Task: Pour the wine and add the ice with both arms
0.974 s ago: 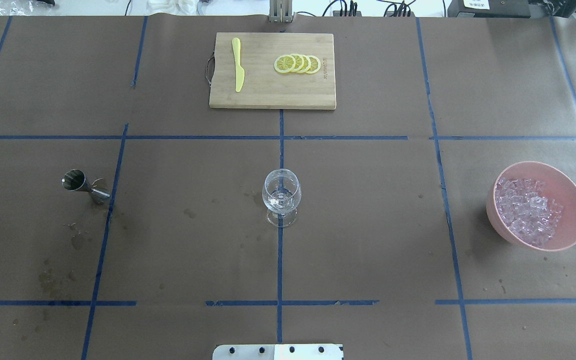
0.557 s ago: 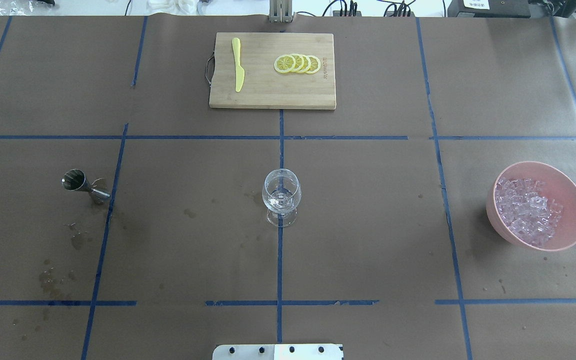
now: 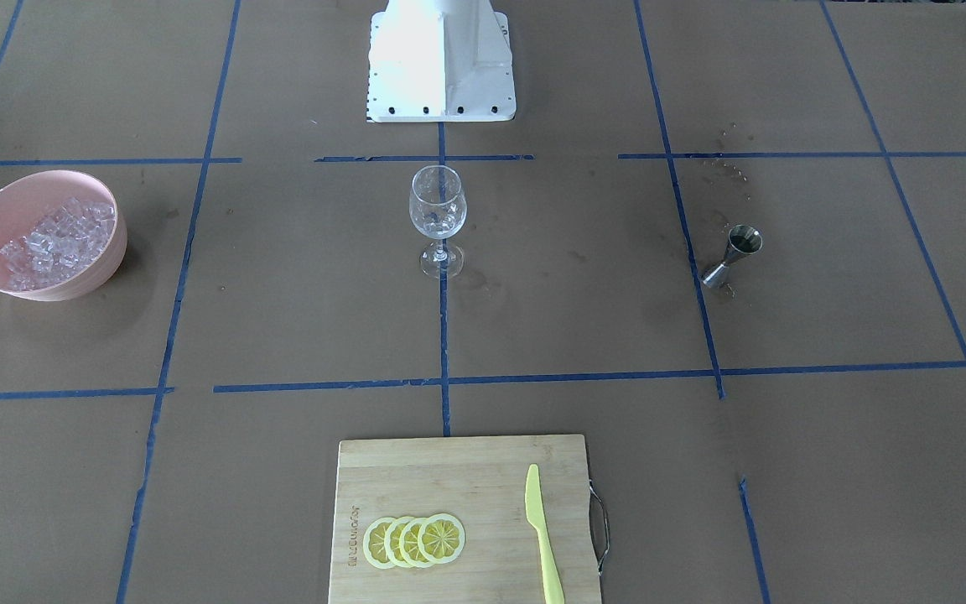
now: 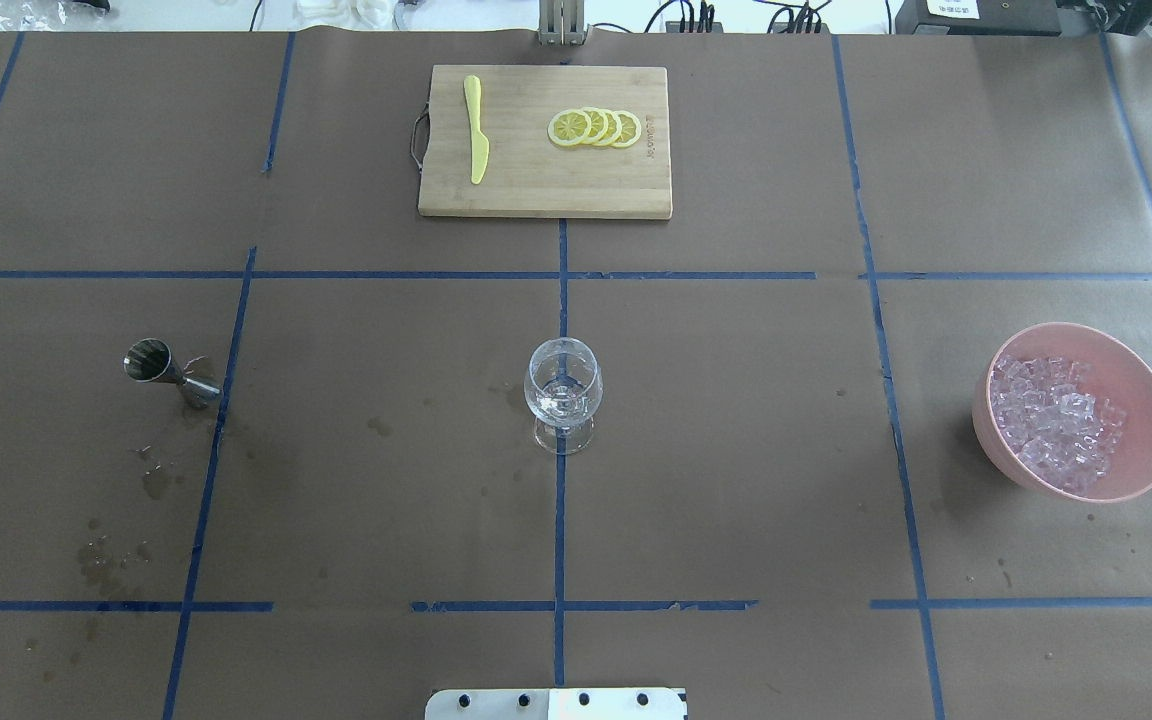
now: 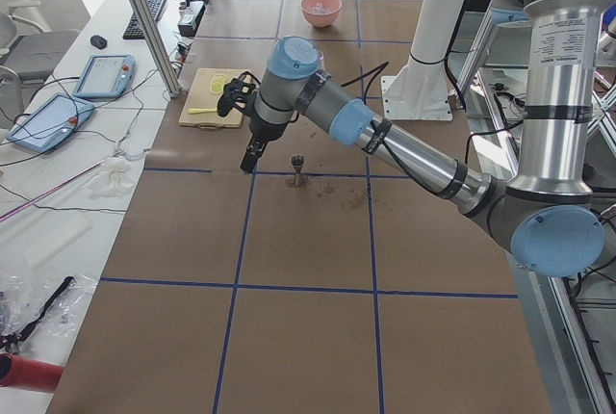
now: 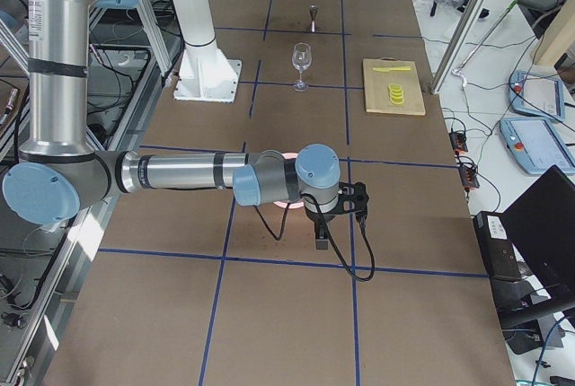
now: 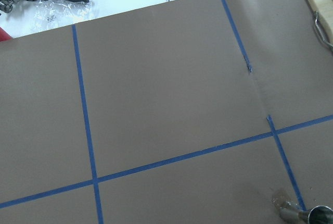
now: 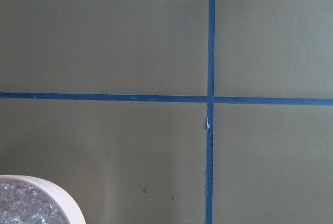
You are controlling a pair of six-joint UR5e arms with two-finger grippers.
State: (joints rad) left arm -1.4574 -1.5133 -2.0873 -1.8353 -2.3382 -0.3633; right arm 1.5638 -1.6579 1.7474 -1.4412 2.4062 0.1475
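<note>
A clear wine glass [image 4: 563, 395] stands upright at the table's middle. A steel jigger [image 4: 171, 372] stands on the left side. A pink bowl [image 4: 1151, 400] on the right holds several clear ice cubes [image 4: 1056, 420]. Neither arm shows in the overhead or front views. In the exterior left view my left gripper [image 5: 248, 162] hangs high above the table. In the exterior right view my right gripper [image 6: 321, 244] hangs by the pink bowl [image 6: 278, 203], which the arm mostly hides. Both grippers are open.
A wooden cutting board [image 4: 536, 190] at the far middle carries a yellow knife [image 4: 476, 130] and lemon slices [image 4: 596, 128]. Wet stains [image 4: 111, 555] mark the paper near the jigger. The white robot base [image 3: 441, 59] stands at the near edge.
</note>
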